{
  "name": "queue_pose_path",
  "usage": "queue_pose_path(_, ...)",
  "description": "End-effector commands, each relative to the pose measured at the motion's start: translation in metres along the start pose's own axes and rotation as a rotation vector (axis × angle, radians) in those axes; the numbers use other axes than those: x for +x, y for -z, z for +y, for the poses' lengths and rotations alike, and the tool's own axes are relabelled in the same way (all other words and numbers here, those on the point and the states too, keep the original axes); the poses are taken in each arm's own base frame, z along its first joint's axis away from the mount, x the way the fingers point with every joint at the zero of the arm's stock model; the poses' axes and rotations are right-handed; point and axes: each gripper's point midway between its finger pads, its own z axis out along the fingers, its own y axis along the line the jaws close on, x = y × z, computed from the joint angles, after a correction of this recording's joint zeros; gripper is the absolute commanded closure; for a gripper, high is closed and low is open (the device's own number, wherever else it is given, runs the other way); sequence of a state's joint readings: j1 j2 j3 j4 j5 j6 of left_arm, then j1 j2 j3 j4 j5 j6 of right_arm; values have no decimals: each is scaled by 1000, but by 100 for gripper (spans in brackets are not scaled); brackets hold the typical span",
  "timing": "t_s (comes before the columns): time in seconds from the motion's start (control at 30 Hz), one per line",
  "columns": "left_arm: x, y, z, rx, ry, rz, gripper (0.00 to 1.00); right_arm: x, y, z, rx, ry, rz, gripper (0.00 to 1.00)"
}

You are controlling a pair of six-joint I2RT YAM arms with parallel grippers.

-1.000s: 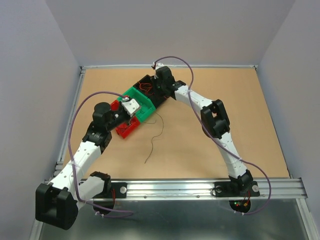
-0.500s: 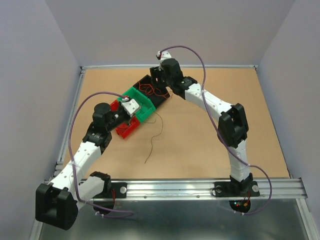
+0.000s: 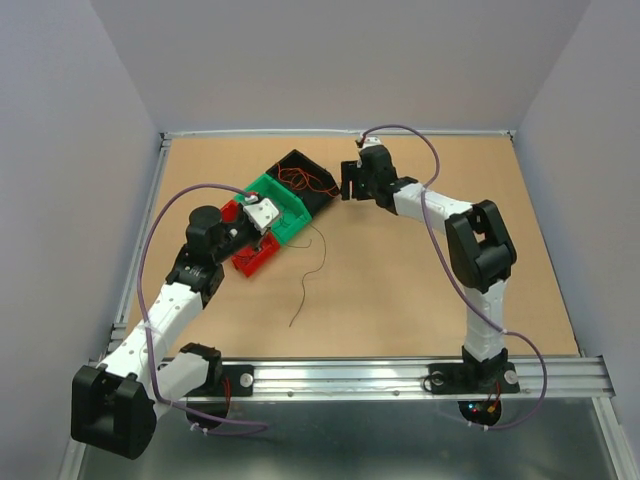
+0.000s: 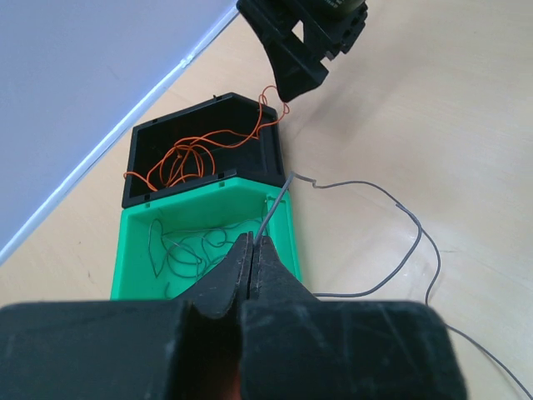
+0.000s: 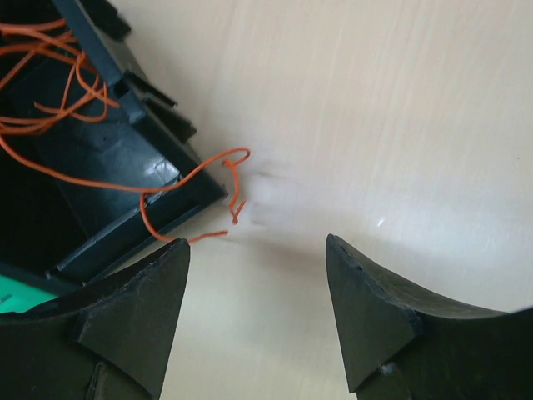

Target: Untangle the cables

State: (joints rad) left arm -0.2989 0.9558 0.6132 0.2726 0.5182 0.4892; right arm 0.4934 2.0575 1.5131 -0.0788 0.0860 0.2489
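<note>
The cables are thin curly wires. Orange ones (image 4: 187, 154) lie in the black bin (image 3: 300, 165), with one end (image 5: 233, 179) hanging over its corner. Dark ones (image 4: 191, 250) lie in the green bin (image 4: 208, 187). My left gripper (image 4: 252, 242) hangs over the green bin, shut on a dark grey wire (image 4: 400, 212) that runs out over the rim and trails across the table (image 3: 310, 265). My right gripper (image 5: 258, 242) stands open just right of the black bin, above bare table, with nothing between its fingers (image 4: 291, 71).
A red bin (image 3: 250, 262) sits at the near left of the green one, partly under my left gripper (image 3: 263, 228). The three bins stand in a diagonal row. Grey walls close in the wooden table (image 3: 450, 300) on three sides.
My right gripper has drawn back to the right from over the black bin and opened its jaws, leaving the orange wire in the bin. The left gripper has stayed put, still shut.
</note>
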Motion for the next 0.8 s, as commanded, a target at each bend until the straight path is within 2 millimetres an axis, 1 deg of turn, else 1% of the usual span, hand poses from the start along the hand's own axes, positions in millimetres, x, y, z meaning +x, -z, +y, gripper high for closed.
queue_pose_path(0.0,-6,-1,6,-21,-21,-33,100,-43,8,17,-140,-73,-162,29)
queue_pose_path(0.03,-6,-1,6,-19,-19,-32,100,-42,7,20,-160,-76,-163,30)
queue_pose_path(0.07,-6,-1,6,-19,-19,-32,100,-40,4,19,-190,-86,-157,30)
queue_pose_path(0.1,-6,-2,6,-17,-19,-33,100,-43,2,20,-212,-104,-175,33)
queue_pose_path(0.13,-5,-2,6,-19,-18,-29,100,-42,0,15,-221,-116,-175,34)
queue_pose_path(0.17,-5,-1,7,-21,-21,-28,100,-37,-4,17,-245,-120,-164,37)
queue_pose_path(0.23,-4,-2,6,-19,-20,-28,100,-39,-9,15,-253,-130,-169,40)
queue_pose_path(0.33,-3,-3,6,-20,-22,-24,100,-34,-15,15,-269,-141,-156,42)
queue_pose_path(0.37,-2,-3,6,-20,-22,-24,100,-34,-16,18,-284,-142,-154,42)
queue_pose_path(0.4,-2,-3,7,-20,-21,-23,100,-29,-21,18,-286,-147,-142,43)
queue_pose_path(0.5,0,-4,6,-18,-20,-18,100,-27,-25,21,-303,-154,-131,44)
queue_pose_path(0.57,-1,-4,7,-20,-23,-19,100,-23,-31,21,-303,-156,-121,47)
queue_pose_path(0.6,-1,-4,7,-20,-23,-19,100,-23,-31,21,-309,-158,-123,53)
queue_pose_path(0.63,-1,-4,7,-20,-24,-19,100,-21,-34,21,-309,-157,-118,56)
queue_pose_path(0.7,-1,-4,7,-21,-22,-19,100,-20,-33,23,-322,-148,-117,71)
queue_pose_path(0.73,0,-4,7,-19,-23,-17,100,-22,-31,24,-328,-142,-123,81)
queue_pose_path(0.77,0,-4,7,-20,-23,-16,100,-22,-30,24,-327,-139,-125,93)
